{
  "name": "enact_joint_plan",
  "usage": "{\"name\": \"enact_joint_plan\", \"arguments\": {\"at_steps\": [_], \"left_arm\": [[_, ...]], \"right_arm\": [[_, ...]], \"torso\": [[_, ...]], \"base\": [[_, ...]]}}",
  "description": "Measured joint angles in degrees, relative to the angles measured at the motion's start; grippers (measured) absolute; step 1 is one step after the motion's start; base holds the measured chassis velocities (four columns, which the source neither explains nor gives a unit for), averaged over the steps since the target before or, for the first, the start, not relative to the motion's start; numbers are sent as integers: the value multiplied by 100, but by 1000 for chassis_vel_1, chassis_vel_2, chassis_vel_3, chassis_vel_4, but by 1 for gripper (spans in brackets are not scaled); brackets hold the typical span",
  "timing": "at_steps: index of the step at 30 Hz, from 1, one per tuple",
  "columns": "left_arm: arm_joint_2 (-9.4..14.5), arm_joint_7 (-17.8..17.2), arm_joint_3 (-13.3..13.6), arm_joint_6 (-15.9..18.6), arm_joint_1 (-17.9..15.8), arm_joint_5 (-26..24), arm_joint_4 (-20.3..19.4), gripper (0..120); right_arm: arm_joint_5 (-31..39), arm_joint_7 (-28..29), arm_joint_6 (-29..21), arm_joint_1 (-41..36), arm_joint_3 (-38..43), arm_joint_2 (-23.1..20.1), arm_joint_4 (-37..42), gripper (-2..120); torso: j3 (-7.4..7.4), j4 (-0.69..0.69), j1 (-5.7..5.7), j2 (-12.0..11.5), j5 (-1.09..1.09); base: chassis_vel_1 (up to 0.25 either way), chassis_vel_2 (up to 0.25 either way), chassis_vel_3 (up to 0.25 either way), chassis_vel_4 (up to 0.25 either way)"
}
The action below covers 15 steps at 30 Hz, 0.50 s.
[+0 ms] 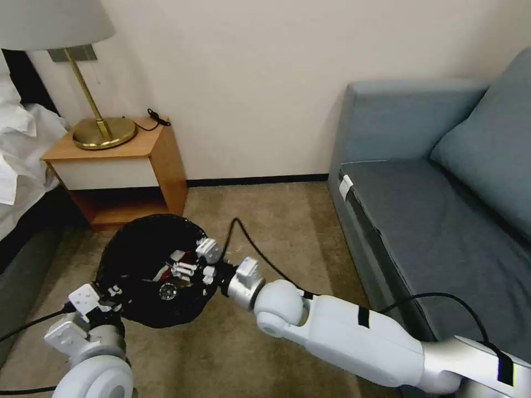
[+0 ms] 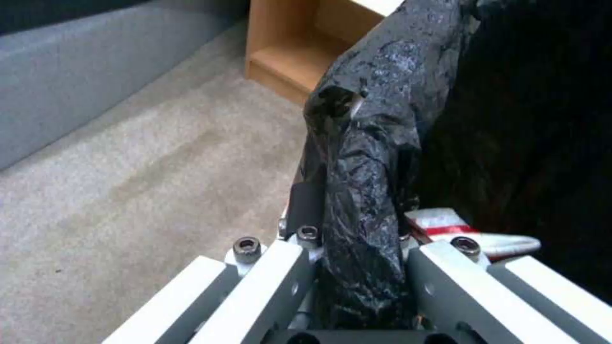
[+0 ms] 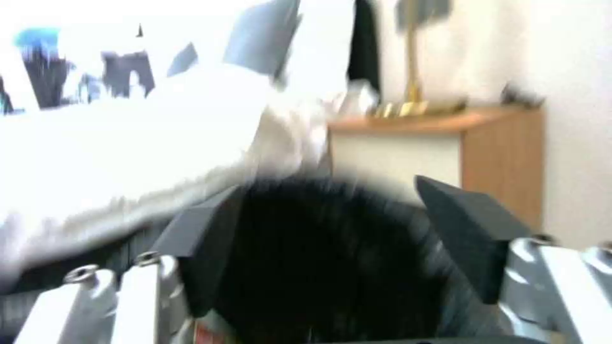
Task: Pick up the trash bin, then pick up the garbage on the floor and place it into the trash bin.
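Clamped on the near rim of the trash bin (image 1: 149, 265), the left gripper (image 1: 113, 292) sits low at the robot's left in the head view; in the left wrist view its fingers (image 2: 267, 282) pinch a bunched fold of the black bag liner (image 2: 363, 191) between them. Lifted off the beige carpet (image 1: 287, 221), the bin hangs in front of the wooden nightstand (image 1: 160, 160), mouth tipped toward the camera. A red-and-white packet (image 2: 446, 224) lies inside it, just beside the left gripper's fingers. From the right, the right gripper (image 1: 193, 265) reaches over the bin's mouth; in the right wrist view its dark pads (image 3: 472, 229) stand well apart with the bin's black interior between them. On the nightstand stands a brass lamp (image 1: 102, 130). At the right edge of the carpet a blue-grey sofa (image 1: 431, 210) runs along.
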Motion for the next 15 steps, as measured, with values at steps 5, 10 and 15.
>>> {"name": "enact_joint_plan", "arguments": {"at_steps": [5,10,15], "left_arm": [[84,-148,-215,151,4,-464,29,3],[224,-525,-474,401,-15,-1378,81,3],[431,-917,-778,571,-87,-2493,336,3]], "right_arm": [[443,259,330,-671,883,-177,783,97],[575,372,378,-1263,1151,-467,1230,100],[711,618,302,-1898,1306,-766,1820,100]], "torso": [[-1,1,0,0,1],[0,0,0,0,1],[0,0,0,0,-2]], "base": [[0,0,0,0],[0,0,0,0],[0,0,0,0]]}}
